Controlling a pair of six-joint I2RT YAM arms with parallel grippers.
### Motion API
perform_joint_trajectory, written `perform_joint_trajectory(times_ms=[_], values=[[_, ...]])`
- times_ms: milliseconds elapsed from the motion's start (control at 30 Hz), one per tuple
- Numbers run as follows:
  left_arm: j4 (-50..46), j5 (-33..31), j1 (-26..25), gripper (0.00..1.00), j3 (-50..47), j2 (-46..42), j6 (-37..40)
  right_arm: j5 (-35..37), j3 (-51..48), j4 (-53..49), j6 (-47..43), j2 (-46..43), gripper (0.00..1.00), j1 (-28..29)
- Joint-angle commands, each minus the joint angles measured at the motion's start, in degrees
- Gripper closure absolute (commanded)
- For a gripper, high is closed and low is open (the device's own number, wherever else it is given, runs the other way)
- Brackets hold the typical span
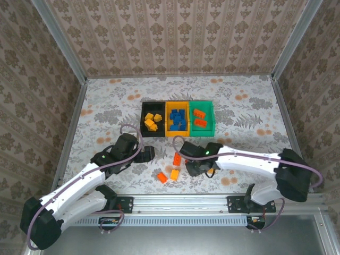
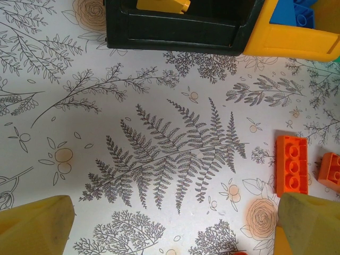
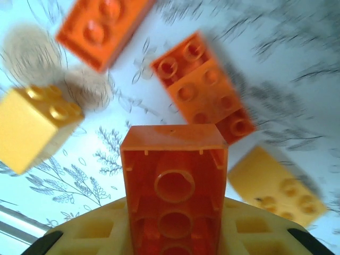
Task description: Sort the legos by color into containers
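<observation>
The right gripper (image 1: 194, 166), just on the near side of the yellow-orange bin (image 1: 178, 133), pinched 1 orange-red brick (image 3: 173, 186), whose hollow underside faced the wrist camera. The left gripper (image 1: 146, 154), nearer than that bin and to its left, had its fingers (image 2: 37, 226) spread wide above the table (image 1: 106, 106). That bin held blue legos (image 1: 178, 119). The black bin (image 1: 152, 133), touching its left side, held yellow legos (image 1: 151, 122). The green bin (image 1: 202, 129), touching its right side, held orange-red legos (image 1: 200, 118). 5 loose bricks (image 1: 177, 158) lay nearer than it.
</observation>
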Motion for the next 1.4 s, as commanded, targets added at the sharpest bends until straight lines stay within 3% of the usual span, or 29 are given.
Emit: perform_joint_trajectory(times_ms=[0, 133, 333, 633, 800, 933, 1067, 1233, 1367], values=[[1.0, 0.6, 0.4, 0.00, 0.7, 0.1, 1.2, 4.2, 3.7, -2.4, -1.8, -2.9, 0.68, -6.4], [1.6, 1.1, 0.4, 0.00, 1.1, 1.1, 1.4, 4.9, 9.9, 1.4, -4.9, -0.5, 0.67, -16.4], [1.1, 1.2, 0.3, 0.00, 1.6, 1.4, 1.3, 6.1, 21.9, 4.6, -7.2, 14.6, 0.66, -26.4], [1.0, 2.0, 0.1, 0.00, 1.9, 2.1, 1.4, 7.5, 34.5, 4.1, -8.0, 29.7, 0.60, -30.2], [0.5, 2.8, -0.1, 0.00, 2.8, 4.2, 2.3, 6.4, 35.4, 5.1, -7.7, 29.2, 0.33, -30.2], [-0.4, 3.6, -1.6, 0.03, 4.5, 7.7, 3.6, 5.1, 33.4, 6.1, -6.9, 25.0, 0.22, -29.6], [-2.9, 3.8, -5.8, 0.05, 7.2, 14.4, 4.6, 4.9, 28.9, 7.4, -6.5, 20.3, 0.19, -28.1], [-5.0, 3.2, -14.5, 0.08, 11.3, 25.0, 6.0, 4.8, 22.8, 8.7, -5.4, 15.1, 0.19, -27.8], [-7.0, 1.4, -20.8, 0.06, 12.7, 27.9, 8.0, 5.0, 20.2, 8.8, -5.4, 12.7, 0.19, -27.9]])
